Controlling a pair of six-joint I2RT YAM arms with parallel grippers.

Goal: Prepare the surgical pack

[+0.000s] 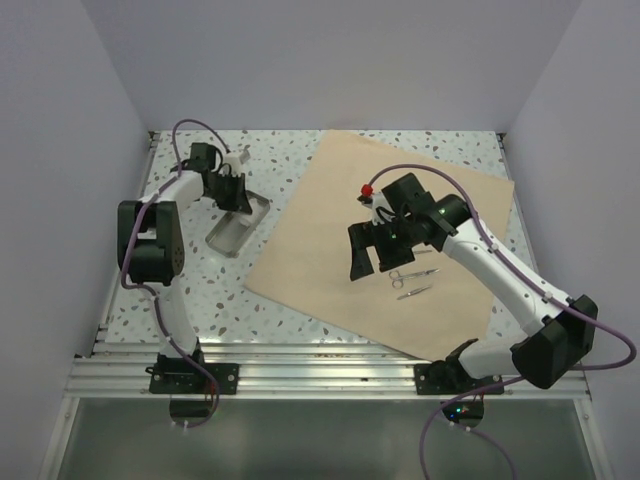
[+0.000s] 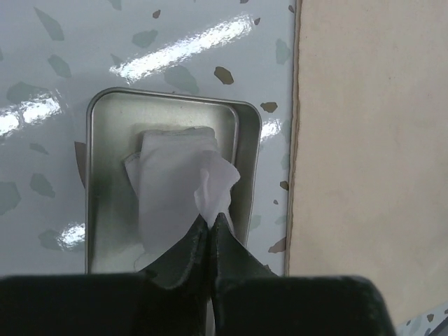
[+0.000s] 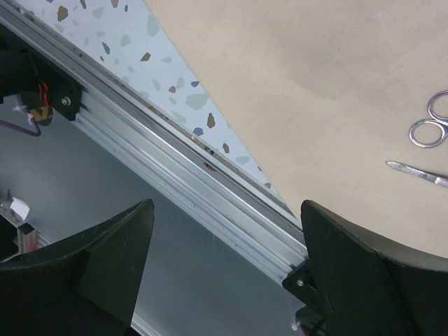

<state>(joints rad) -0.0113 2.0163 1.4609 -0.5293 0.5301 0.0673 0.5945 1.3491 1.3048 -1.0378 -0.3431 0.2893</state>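
Observation:
The silver metal tray lies on the speckled table left of the tan wrap sheet. In the left wrist view, white gauze squares lie stacked in the tray. My left gripper is shut on a lifted corner of the top gauze, just above the tray. My right gripper hangs open over the wrap with nothing between its fingers. Scissors and a thin steel instrument rest on the wrap to its right. The right wrist view shows the scissor handles and a thin blade.
The wrap's edge runs close beside the tray's right side. An aluminium rail borders the table's near edge, seen also as a rail under the right gripper. White walls enclose the left, back and right.

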